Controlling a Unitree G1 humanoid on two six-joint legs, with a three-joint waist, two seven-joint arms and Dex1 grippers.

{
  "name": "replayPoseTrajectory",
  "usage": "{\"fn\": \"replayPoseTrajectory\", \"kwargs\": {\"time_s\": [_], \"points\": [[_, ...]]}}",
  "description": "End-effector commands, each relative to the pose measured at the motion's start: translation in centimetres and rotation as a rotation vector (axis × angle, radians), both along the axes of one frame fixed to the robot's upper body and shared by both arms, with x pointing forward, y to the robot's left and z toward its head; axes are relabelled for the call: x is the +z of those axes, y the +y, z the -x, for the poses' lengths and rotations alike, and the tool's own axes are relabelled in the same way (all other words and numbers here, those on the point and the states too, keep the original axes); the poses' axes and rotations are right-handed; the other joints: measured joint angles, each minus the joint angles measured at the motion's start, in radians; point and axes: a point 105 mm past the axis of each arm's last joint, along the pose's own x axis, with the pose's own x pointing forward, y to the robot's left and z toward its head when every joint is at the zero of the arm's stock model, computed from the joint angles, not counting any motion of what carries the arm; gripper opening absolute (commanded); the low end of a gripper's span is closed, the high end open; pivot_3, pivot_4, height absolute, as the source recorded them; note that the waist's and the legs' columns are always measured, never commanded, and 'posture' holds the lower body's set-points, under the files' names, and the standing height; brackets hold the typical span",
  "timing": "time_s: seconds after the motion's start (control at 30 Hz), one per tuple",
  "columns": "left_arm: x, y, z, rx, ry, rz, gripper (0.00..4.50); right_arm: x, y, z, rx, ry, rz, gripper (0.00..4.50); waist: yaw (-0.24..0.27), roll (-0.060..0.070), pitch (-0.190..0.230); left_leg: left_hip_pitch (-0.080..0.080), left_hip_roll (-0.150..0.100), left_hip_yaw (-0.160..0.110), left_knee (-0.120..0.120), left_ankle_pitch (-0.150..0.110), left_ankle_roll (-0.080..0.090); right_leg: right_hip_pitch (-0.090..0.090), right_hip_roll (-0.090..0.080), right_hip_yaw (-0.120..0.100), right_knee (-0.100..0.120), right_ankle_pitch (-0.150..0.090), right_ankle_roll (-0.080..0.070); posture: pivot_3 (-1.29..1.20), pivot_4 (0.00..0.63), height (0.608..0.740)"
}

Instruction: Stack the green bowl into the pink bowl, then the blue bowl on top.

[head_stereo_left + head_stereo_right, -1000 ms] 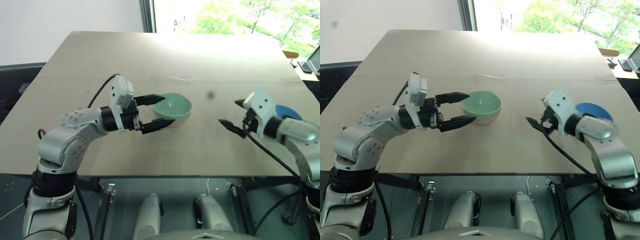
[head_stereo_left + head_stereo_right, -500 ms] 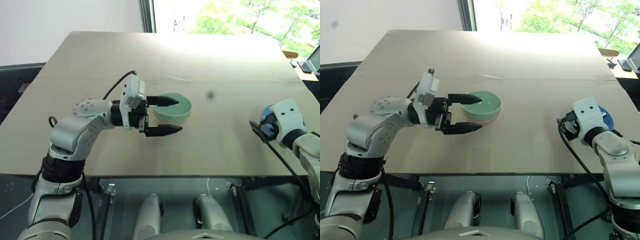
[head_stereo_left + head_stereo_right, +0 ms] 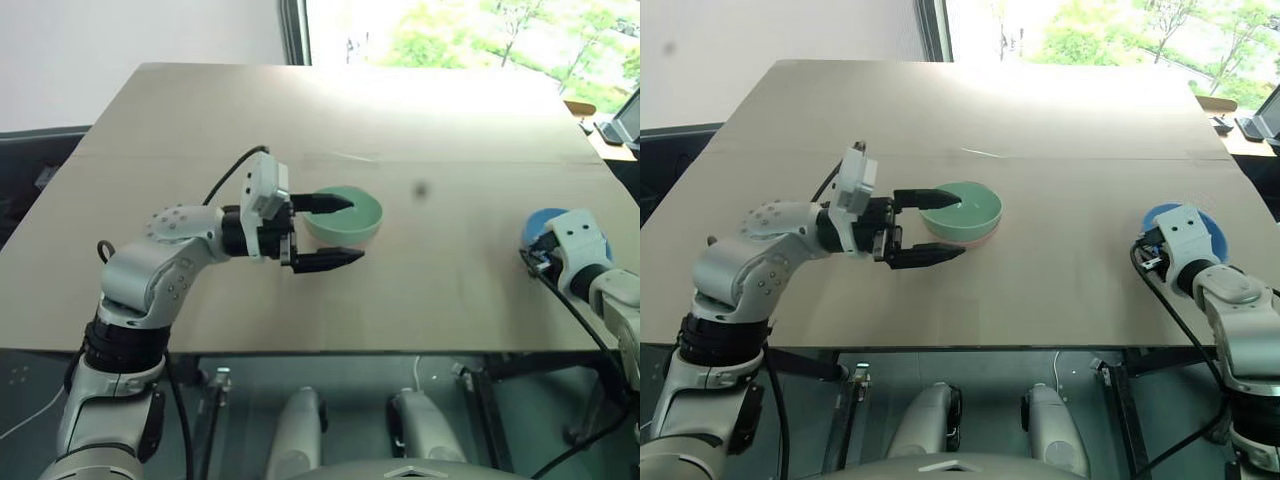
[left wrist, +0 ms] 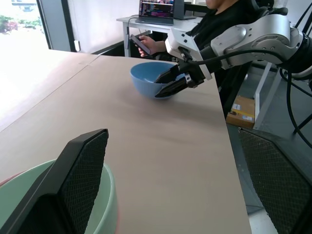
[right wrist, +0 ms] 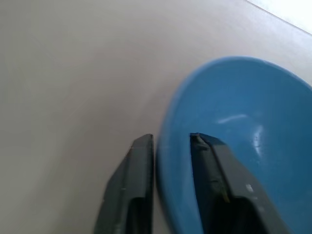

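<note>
At the table's middle the green bowl (image 3: 345, 215) sits nested in the pink bowl (image 3: 978, 243), of which just a thin sliver shows under it. My left gripper (image 3: 357, 230) is open beside them, one finger reaching over the green bowl's inside and the other in front of the stack, holding nothing. The blue bowl (image 3: 540, 222) rests near the table's right edge. My right gripper (image 5: 170, 139) is shut on its near rim, one finger inside the bowl and one outside; the left wrist view also shows this gripper (image 4: 158, 88) at the blue bowl (image 4: 144, 78).
The light wooden table (image 3: 300, 110) has open surface between the two bowl spots. Its right edge runs close to the blue bowl. Beyond that edge a person (image 4: 214, 19) sits holding a phone, near a desk with a laptop (image 4: 156, 9).
My right gripper swung right and down to the blue bowl and closed on its rim. The left gripper stayed open by the green bowl, which still sits in the pink bowl.
</note>
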Motion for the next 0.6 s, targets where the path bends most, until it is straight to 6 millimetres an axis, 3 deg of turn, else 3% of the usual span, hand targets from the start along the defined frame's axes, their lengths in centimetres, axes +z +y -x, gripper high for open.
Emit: {"fn": "replayPoseTrajectory", "kwargs": {"time_s": [0.03,0.17,0.3,0.4,0.53,0.6], "points": [[1.1,0.3,0.5,0.023,-0.046,0.015,4.5,3.1,0.9,-0.5,0.065,-0.093,0.02,0.09,0.0,0.0,0.0,0.0,0.0,0.0,0.0,0.0,0.0,0.0,0.0,0.0,0.0,0.0,0.0,0.0,0.15,0.74],[1.4,0.9,0.2,0.077,-0.037,0.047,4.5,4.9,2.9,-1.2,0.149,-0.144,0.044,0.09,0.0,0.0,0.0,0.0,0.0,0.0,0.0,0.0,0.0,0.0,0.0,0.0,0.0,0.0,0.0,0.0,0.15,0.74],[1.6,2.4,-0.5,0.183,-0.035,0.07,4.5,7.7,8.9,-1.2,0.421,-0.219,-0.053,0.09,-0.007,0.0,0.0,0.0,0.0,0.0,0.0,0.0,0.0,0.0,0.0,0.0,0.0,0.0,0.0,0.0,0.15,0.74],[1.1,4.1,-0.6,0.262,-0.035,0.051,4.5,9.2,14.5,0.1,0.703,-0.254,-0.112,0.09,-0.017,0.0,0.0,0.0,0.001,-0.001,-0.001,0.0,0.0,0.0,0.001,-0.001,0.0,0.0,0.0,0.0,0.15,0.74],[0.2,6.7,0.6,0.368,-0.016,0.008,4.5,9.4,19.9,0.3,0.935,-0.254,-0.137,0.09,-0.025,-0.001,0.001,-0.001,0.001,-0.001,-0.002,0.0,0.0,0.0,0.0,-0.001,-0.002,0.0,0.0,0.0,0.15,0.74],[0.1,7.4,1.3,0.403,-0.012,-0.006,4.5,9.3,21.5,0.2,1.003,-0.254,-0.135,0.09,-0.027,-0.001,0.001,0.0,0.001,0.0,-0.002,0.0,0.0,0.0,0.0,0.0,-0.002,0.0,0.0,0.0,0.15,0.74]]}}
